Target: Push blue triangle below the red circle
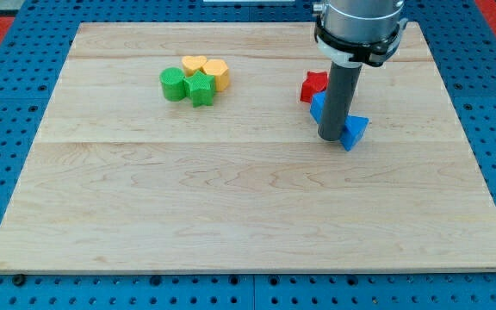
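Observation:
The blue triangle (355, 131) lies on the wooden board right of centre, touching the right side of my rod. My tip (330, 138) rests on the board just left of the triangle. A second blue block (317, 106) sits just behind the rod on its left, partly hidden by it. A red block (313, 85) lies above that blue block, touching it; most of it shows beside the rod, and it is a star. The blue triangle is below and to the right of the red block.
At the upper left is a tight cluster: a green circle (172, 84), a green star (201, 89), a yellow heart (194, 64) and a yellow hexagon (218, 73). The board (231, 207) lies on a blue pegboard surface (7, 129).

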Controlling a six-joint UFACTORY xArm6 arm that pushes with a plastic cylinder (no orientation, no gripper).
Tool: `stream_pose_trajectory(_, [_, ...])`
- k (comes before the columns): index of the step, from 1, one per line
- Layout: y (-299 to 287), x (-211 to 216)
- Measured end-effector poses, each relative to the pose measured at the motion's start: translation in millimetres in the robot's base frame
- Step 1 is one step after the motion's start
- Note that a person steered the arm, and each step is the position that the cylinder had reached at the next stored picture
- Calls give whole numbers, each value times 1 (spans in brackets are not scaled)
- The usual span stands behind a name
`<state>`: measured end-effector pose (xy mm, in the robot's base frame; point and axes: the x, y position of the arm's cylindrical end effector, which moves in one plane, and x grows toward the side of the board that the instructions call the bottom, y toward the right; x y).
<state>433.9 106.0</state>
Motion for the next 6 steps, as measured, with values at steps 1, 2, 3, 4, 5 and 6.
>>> stream_pose_trajectory(1, [0, 22])
stream_pose_trajectory(2, [0, 53])
stream_pose_trajectory(3, [7, 57])
stream_pose_trajectory(4, [7, 31])
stream_pose_trajectory(5, [10, 8])
stream_pose_trajectory(6, [27, 2])
